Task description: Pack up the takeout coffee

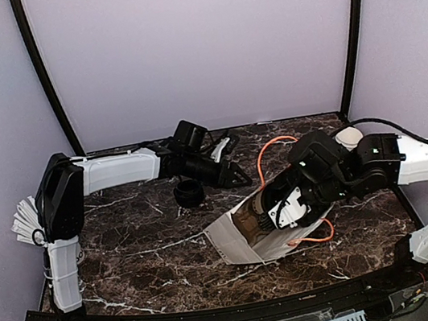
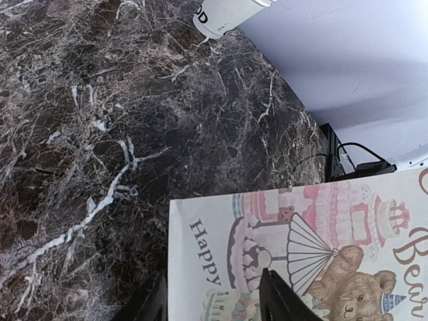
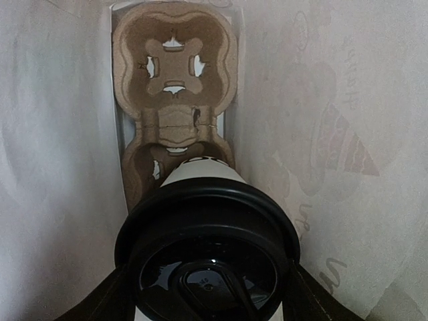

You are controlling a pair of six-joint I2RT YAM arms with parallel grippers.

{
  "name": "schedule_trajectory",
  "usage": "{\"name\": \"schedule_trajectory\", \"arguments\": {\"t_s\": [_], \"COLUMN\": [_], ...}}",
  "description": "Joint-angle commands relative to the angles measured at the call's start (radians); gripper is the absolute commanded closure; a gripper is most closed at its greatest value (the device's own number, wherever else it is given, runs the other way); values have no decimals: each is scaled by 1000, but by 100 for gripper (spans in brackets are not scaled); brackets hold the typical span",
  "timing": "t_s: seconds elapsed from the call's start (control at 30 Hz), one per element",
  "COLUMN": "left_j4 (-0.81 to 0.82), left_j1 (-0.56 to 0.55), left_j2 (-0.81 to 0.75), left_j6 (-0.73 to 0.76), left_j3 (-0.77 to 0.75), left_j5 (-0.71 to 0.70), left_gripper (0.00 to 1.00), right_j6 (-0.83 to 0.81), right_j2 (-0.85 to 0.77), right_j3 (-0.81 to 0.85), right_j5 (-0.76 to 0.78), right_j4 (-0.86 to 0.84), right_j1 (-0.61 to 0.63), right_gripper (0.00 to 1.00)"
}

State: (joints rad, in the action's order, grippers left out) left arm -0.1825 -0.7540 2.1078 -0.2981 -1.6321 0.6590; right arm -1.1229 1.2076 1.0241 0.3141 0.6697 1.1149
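Dark marble table (image 1: 130,247), bear-printed white paper bag (image 1: 235,243) standing upright right of centre, orange cord handles (image 1: 266,152), brown cardboard cup carrier (image 3: 174,73) inside, small black round object (image 1: 188,193) just beyond.

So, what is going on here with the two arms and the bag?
The right gripper holds the takeout coffee inside the paper bag, which stands upright on the table. A cardboard cup carrier sits deeper in the bag, beyond the cup. The left gripper hovers open at the bag's edge.
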Motion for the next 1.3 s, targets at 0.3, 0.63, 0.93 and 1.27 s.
{"name": "schedule_trajectory", "arguments": {"t_s": [0.3,0.63,0.93,1.27], "left_j4": [25,15,6,-20], "left_j1": [-7,-8,-10,-8], "left_j2": [16,19,24,23], "left_j6": [22,42,59,75], "left_j3": [40,37,46,47], "left_j5": [102,131,162,153], "left_gripper": [51,51,51,51], "right_j6": [18,5,-1,82], "right_j2": [6,36,67,184], "right_j3": [-38,-67,-71,77], "right_j5": [19,14,3,-110], "right_j4": [-87,-128,-159,-1], "right_j1": [10,-1,-31,-79], "right_gripper": [47,47,47,47]}}
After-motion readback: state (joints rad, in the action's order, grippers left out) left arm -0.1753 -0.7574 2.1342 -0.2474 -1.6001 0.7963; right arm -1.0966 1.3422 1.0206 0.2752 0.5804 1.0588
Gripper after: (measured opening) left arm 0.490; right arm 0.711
